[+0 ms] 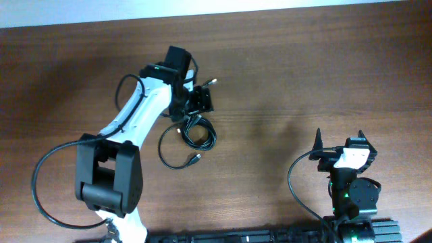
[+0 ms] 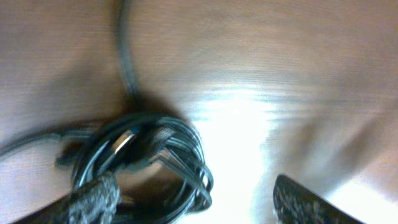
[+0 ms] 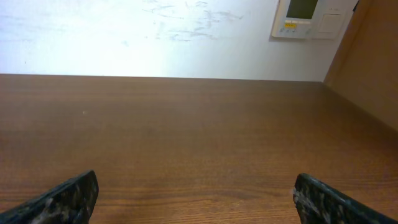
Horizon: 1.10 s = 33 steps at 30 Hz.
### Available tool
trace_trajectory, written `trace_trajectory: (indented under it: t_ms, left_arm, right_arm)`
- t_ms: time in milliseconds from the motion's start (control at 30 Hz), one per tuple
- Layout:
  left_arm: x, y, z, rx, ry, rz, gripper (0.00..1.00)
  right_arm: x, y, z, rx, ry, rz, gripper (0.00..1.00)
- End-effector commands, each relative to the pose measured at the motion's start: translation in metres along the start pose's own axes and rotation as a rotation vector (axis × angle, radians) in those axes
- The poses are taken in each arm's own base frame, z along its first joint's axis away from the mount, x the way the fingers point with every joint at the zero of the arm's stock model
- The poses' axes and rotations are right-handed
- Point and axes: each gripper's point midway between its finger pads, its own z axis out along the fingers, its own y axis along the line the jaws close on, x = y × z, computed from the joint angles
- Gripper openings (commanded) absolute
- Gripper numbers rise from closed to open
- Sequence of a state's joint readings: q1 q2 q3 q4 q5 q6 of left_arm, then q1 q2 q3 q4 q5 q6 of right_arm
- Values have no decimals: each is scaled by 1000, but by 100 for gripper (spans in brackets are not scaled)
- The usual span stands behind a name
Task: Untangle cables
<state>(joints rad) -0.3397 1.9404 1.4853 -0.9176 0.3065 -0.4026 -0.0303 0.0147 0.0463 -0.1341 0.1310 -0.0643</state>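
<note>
The cables (image 1: 196, 131) lie as a small black knot on the wooden table, with one loose loop (image 1: 172, 154) running to the front left and ending in a metal-tipped plug (image 1: 196, 158). Another plug (image 1: 212, 82) sticks out behind the left gripper. My left gripper (image 1: 200, 102) is open and low, right behind the knot. In the left wrist view the coiled cables (image 2: 155, 152) sit close against the left finger, within the open gripper (image 2: 199, 205); nothing is gripped. My right gripper (image 1: 339, 142) is open and empty at the front right, and the right wrist view of the gripper (image 3: 199, 202) shows bare table with the white wall and control panel beyond.
The brown wooden table (image 1: 283, 74) stretches all round. A white wall with a small control panel (image 3: 308, 17) stands beyond the table's far edge. The arms' own thick black wires (image 1: 40, 182) loop near the bases.
</note>
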Motion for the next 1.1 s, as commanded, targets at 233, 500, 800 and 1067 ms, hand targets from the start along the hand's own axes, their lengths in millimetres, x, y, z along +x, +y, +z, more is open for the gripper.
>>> trace_trajectory:
  t_ms: [233, 500, 800, 1067]
  left_arm:
    - [-17, 6, -9, -273, 36, 1570, 83]
    - [13, 2, 10, -114, 84, 1798, 73]
    - [40, 0, 41, -1, 76, 1816, 65]
    - [26, 10, 72, -149, 123, 1770, 0]
  right_arm:
    - [3, 0, 0, 1, 3, -8, 98]
    - [3, 0, 0, 1, 3, -8, 98]
    - [3, 0, 0, 1, 3, -8, 99]
    - [3, 0, 0, 1, 3, -8, 99]
